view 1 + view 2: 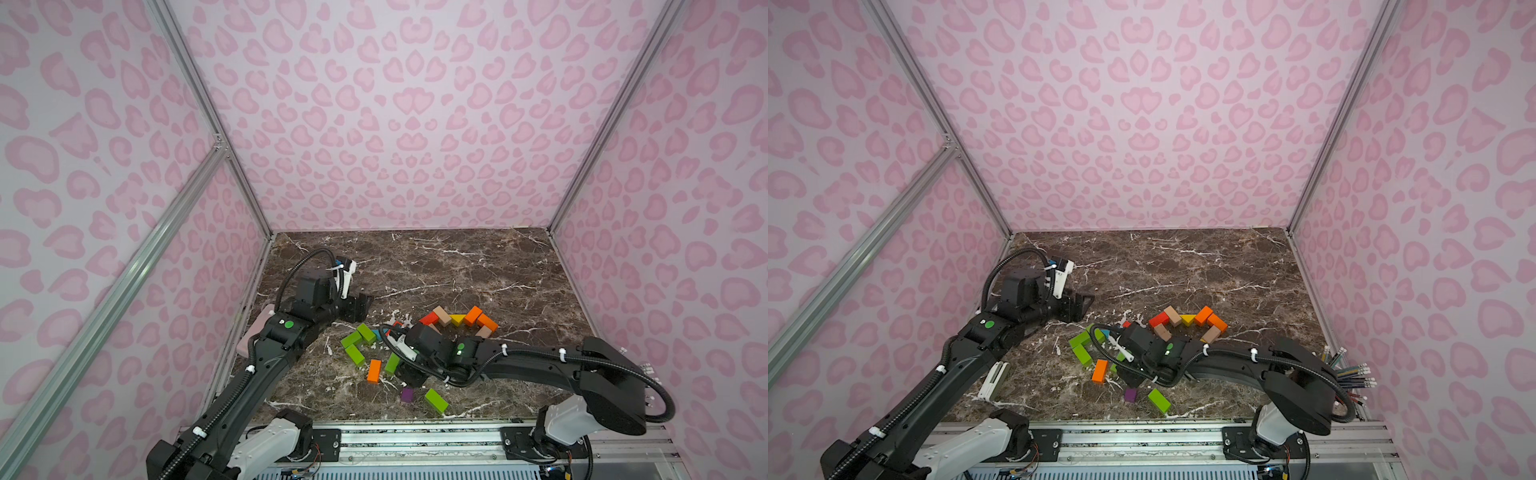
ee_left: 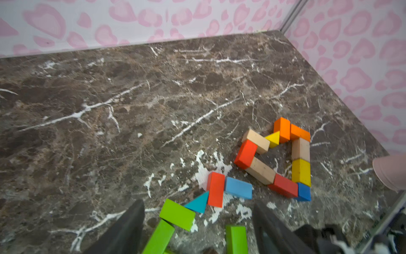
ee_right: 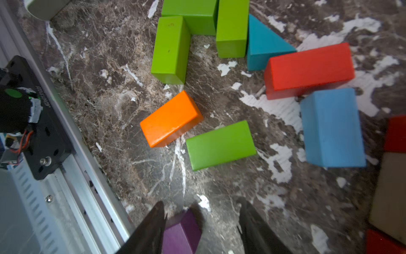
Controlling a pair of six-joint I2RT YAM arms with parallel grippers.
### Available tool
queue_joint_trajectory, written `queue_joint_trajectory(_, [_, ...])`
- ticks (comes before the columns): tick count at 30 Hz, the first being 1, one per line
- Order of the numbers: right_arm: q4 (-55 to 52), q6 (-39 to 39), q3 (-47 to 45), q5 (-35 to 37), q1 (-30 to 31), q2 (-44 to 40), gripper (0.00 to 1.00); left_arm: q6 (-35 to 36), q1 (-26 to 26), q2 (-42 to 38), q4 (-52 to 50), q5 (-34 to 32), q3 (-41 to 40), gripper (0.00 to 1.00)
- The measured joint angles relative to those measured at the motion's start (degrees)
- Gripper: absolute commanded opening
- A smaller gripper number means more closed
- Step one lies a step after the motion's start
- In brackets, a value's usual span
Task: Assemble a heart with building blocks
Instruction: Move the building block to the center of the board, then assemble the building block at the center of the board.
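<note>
A partial outline of building blocks (image 1: 457, 321) in red, tan, yellow and orange lies right of centre in both top views; the left wrist view shows that outline (image 2: 301, 171) with blue pieces at its near corner. Loose green bricks (image 1: 357, 341), an orange brick (image 1: 374, 370) and a green brick (image 1: 436, 401) lie nearer the front. My right gripper (image 3: 202, 202) points down, open, above a purple block (image 3: 182, 233) that sits on the table, clear of both fingers. My left gripper (image 2: 197, 203) hangs open above green bricks (image 2: 177, 214), holding nothing.
A holder of coloured pencils (image 1: 1350, 374) stands at the right wall. A pink object (image 1: 253, 332) and a white one (image 1: 992, 380) lie along the left wall. The metal front rail (image 1: 415, 436) runs close in front of the purple block. A red brick (image 3: 307, 68) and a blue one (image 3: 331, 127) lie between pile and outline.
</note>
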Motion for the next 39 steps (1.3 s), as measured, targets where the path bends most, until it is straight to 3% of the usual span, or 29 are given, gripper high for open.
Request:
queue_joint_trajectory(9, [-0.5,0.9,-9.8,-3.8,-6.8,-21.9,0.69,-4.5,-10.0,3.7,-2.0,-1.6,0.2,0.76])
queue_joint_trajectory(14, [-2.0,2.6,-12.7,-3.9,-8.8,-33.3,0.74,-9.0,-16.7,7.6,-2.9,-6.0,-0.6,0.72])
queue_joint_trajectory(19, [-4.3,3.4,-13.0,-4.4,-12.5,-40.6,0.81,-13.0,-20.0,12.6,-3.8,-9.9,-2.6,0.71])
queue_joint_trajectory(23, [-7.0,3.4,-12.6,-5.7,-13.5,-44.0,0.93,-14.4,-21.8,17.2,-4.4,-11.3,-3.2,0.71])
queue_joint_trajectory(33, [-9.4,3.4,-11.8,-5.7,-13.7,-46.1,0.95,-14.3,-24.9,27.3,-4.4,-13.2,-3.5,0.66])
queue_joint_trajectory(37, [-9.4,3.4,-11.9,-5.7,-13.7,-46.1,0.95,-13.3,-25.1,29.3,-4.4,-14.0,-3.4,0.58])
queue_joint_trajectory(39, [-9.4,3.4,-11.9,-5.7,-13.7,-46.1,0.95,-13.2,-25.2,29.9,-4.2,-14.4,-3.3,0.49])
